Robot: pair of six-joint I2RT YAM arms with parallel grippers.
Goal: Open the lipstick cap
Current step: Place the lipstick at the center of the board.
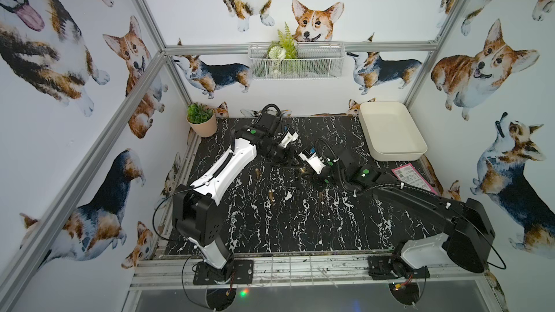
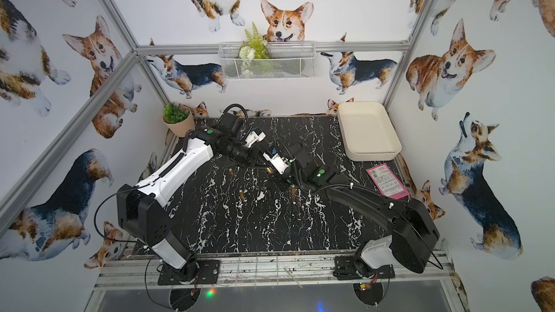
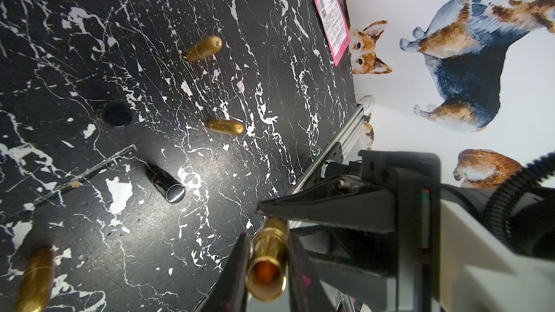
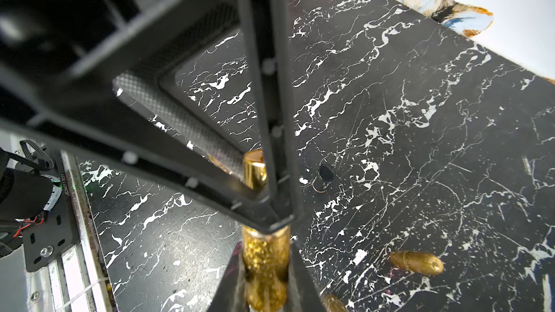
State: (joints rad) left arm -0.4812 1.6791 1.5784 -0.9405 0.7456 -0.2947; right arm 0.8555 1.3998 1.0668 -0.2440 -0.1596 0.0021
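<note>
A gold lipstick (image 1: 303, 170) (image 2: 269, 170) hangs just above the black marble table, held at both ends. My right gripper (image 4: 265, 253) is shut on its glittery gold part (image 4: 265, 265). My left gripper (image 3: 268, 244) is shut on the smooth ribbed gold tube (image 3: 267, 253). That tube's open end faces the left wrist camera and shows orange lipstick inside. In the left wrist view the right gripper's black fingers (image 3: 315, 208) cross the tube's far end. Which piece is the cap I cannot tell.
Three more gold lipsticks (image 1: 257, 172) (image 1: 271, 195) (image 1: 320, 195) lie on the table close by. A black tube (image 3: 165, 183), a black round piece (image 3: 117, 114) and a thin pencil (image 3: 84, 175) lie near them. A white tray (image 1: 390, 133), a pink label (image 1: 413, 177) and a potted plant (image 1: 201, 121) stand at the edges.
</note>
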